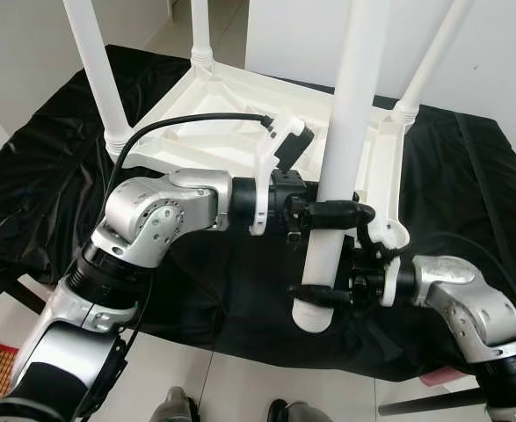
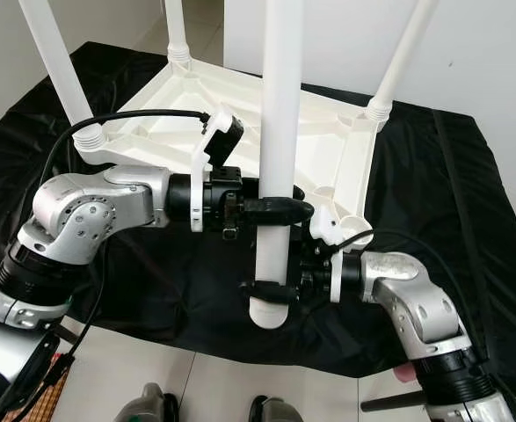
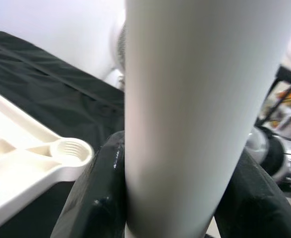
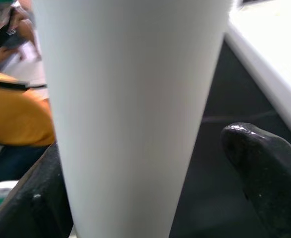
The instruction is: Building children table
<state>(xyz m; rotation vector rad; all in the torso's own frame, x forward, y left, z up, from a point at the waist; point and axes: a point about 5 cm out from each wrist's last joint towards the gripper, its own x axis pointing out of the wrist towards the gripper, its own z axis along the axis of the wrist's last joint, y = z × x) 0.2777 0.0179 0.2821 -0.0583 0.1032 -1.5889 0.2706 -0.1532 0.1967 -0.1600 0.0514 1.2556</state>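
- Black cloth (image 1: 47, 158) covers the surface across the frame's middle.
- White table top (image 1: 231, 132) lies upside down on it, upper centre, three legs upright.
- Loose table leg (image 1: 345, 158) stands centre frame, near the empty corner socket (image 1: 389, 233).
- Left gripper (image 1: 332, 211) is clamped around the leg's middle.
- Right gripper (image 1: 321, 295) is open around the leg near its lower end.
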